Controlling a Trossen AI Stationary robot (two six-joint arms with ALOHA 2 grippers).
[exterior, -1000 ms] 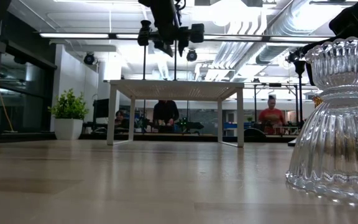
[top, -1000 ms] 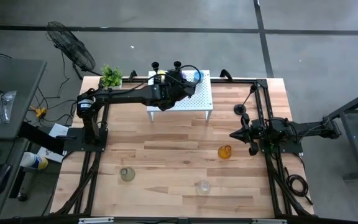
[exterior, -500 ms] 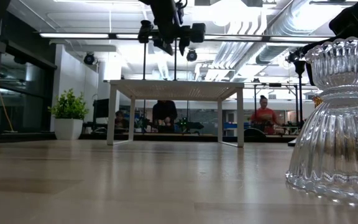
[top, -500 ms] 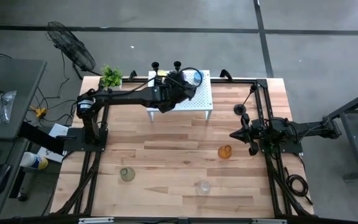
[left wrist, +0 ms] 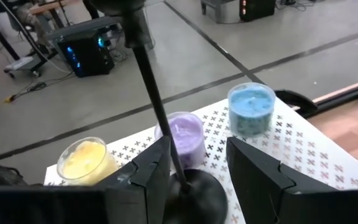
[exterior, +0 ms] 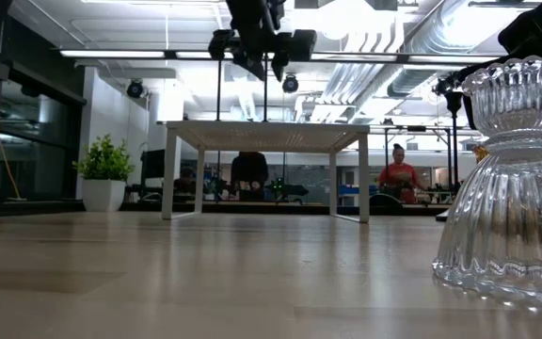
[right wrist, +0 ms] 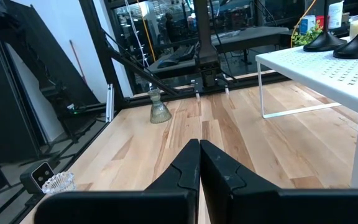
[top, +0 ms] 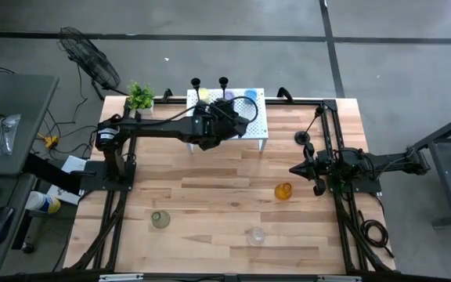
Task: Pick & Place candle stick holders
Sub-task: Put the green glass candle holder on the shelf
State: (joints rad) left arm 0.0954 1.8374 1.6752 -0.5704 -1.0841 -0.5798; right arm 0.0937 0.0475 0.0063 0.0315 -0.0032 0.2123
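Note:
My left gripper is open over the white perforated shelf at the table's far side. Its fingers stand on either side of a black candlestick's round base, which rests on the shelf. A second candlestick stands to its left. The yellow, purple and blue cups stand on the shelf behind. A third candlestick stands on the table at the right. My right gripper is shut and empty, near the amber cup.
A pale green cup and a clear ribbed cup stand on the near part of the table. A small potted plant stands at the far left corner. People show in the room behind the table.
My left gripper has drawn back a little toward the table's near edge. The purple cup now shows in the high view beyond it.

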